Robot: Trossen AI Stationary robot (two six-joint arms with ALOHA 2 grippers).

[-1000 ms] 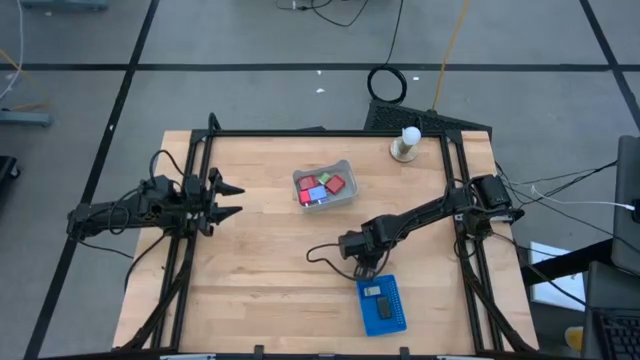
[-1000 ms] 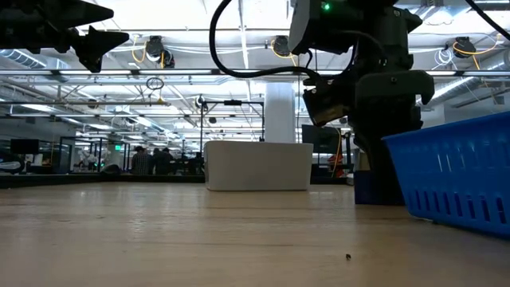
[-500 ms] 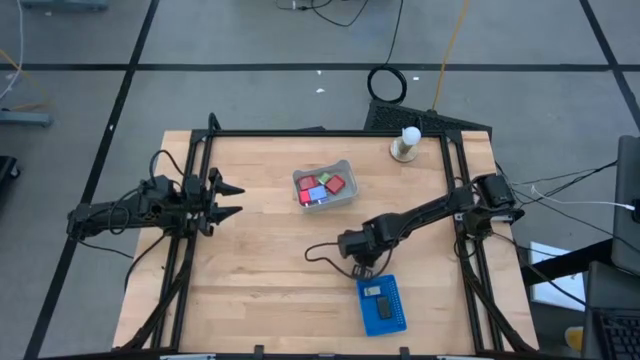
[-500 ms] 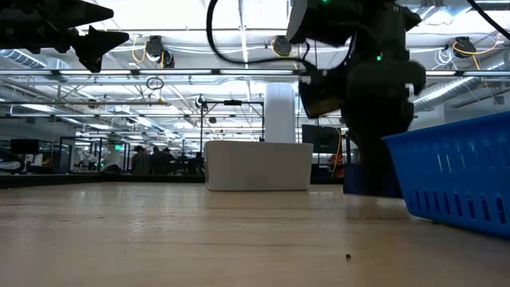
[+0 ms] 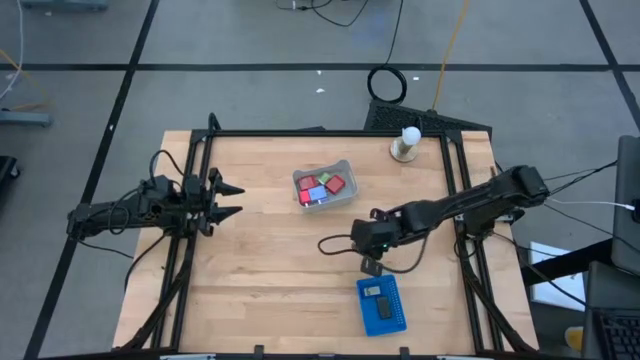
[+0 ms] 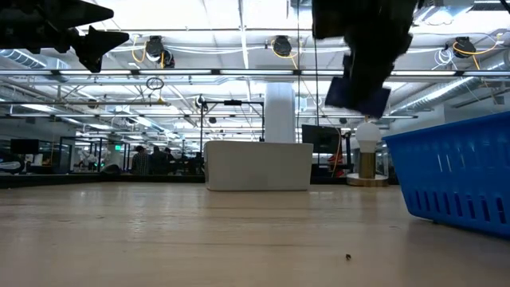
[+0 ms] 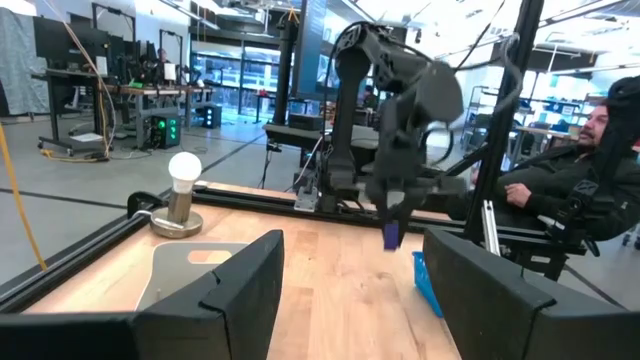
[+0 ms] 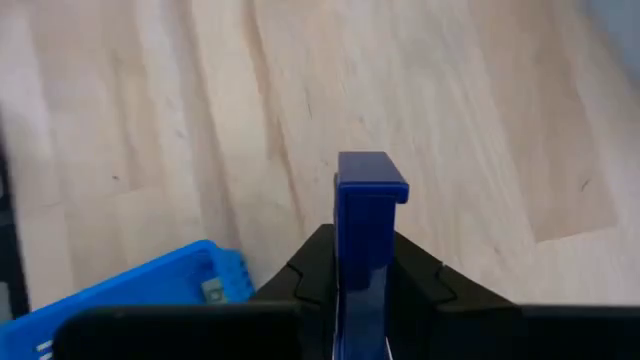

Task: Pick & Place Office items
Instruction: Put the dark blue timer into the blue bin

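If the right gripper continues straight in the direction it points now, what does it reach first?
Probably the bare wooden table. The right gripper, shut on a dark blue piece, points down at open wood beside the blue tray; depth is hard to judge.

Both arms are matte black, jointed segments with loose black cables looping beside them; the jaws are dark, blunt and angular.

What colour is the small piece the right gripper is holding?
Dark blue. The piece sits clamped in the right gripper, clearest in the right wrist view.
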